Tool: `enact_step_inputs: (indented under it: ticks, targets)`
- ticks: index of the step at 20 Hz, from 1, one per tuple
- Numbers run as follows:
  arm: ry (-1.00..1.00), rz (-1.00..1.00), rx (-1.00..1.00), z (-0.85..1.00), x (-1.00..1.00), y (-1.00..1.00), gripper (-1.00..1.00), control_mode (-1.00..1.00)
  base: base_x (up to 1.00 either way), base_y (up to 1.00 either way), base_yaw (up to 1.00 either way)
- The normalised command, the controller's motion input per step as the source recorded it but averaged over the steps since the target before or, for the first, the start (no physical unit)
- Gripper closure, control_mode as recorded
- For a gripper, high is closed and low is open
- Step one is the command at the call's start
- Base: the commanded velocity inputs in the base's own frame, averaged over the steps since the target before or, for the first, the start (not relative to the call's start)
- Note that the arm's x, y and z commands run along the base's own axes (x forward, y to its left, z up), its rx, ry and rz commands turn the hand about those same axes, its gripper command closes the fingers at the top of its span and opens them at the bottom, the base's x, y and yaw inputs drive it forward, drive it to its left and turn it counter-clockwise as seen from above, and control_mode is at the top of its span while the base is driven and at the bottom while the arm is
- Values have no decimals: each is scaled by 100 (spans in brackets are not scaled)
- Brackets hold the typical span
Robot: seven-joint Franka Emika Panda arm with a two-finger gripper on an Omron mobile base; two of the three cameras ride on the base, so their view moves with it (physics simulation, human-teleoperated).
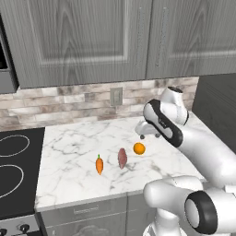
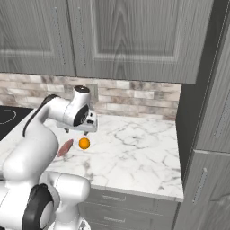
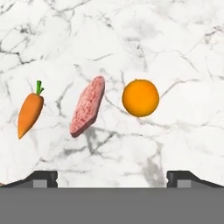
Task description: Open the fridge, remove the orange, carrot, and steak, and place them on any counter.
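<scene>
arm (image 1: 203,147) bent over counter (image 1: 73,170), jaws wide

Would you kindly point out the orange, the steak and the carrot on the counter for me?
orange (image 3: 140,97): hand view, middle of the round fruit.
steak (image 3: 88,106): hand view, centre of the pink slab.
carrot (image 3: 29,114): hand view, middle of the orange root.

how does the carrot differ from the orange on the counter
The carrot is long and tapered; the orange is a round ball. The carrot carries a small green tip, while the orange is plain all over. In the hand view the carrot lies at the far side of the steak from the orange, which sits closest to the arm. Both are bright orange and rest apart on the counter.
</scene>
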Motion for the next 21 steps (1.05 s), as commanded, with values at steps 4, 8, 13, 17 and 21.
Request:
enact_step_inputs:
  ticks: [4,8,13,17,21]
  targets:
    - [-3,0,0,54,-56,0,-100,-100,0,0,0]
    - [-2,0,0,47,-66,0,-100,-100,0,0,0]
    - [-4,0,0,54,-71,0,-100,-100,0,0,0]
    - [-8,0,0,60,-69,0,-100,-100,0,0,0]
    - [-11,0,2,71,-57,0,-100,-100,0,0,0]
